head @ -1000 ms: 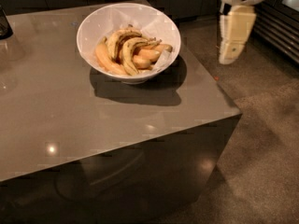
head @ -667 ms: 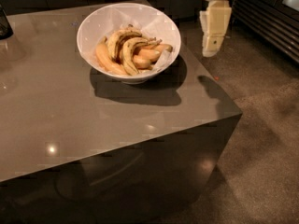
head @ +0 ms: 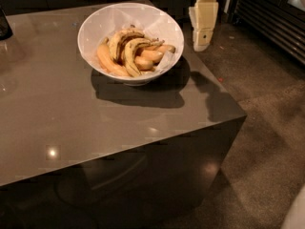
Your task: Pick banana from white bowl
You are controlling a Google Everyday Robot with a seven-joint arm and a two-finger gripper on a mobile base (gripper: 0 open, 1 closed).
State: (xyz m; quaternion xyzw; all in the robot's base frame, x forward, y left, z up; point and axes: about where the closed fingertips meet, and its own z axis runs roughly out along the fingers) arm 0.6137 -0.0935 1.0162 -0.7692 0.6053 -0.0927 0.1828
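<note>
Camera view: the banana (head: 127, 56) lies with other bananas (head: 155, 55) in the white bowl (head: 95, 27) on the grey table (head: 71, 123). The gripper (head: 202, 41) hangs just right of the bowl, can't tell if it's open or closed.

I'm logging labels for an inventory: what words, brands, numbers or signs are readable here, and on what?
None: no text can be read anywhere in this view.
The white bowl, the banana and the other bananas beside it, the table and the gripper, which hangs to the right of the bowl by the table's far corner, all show plain surfaces with no marks.
</note>
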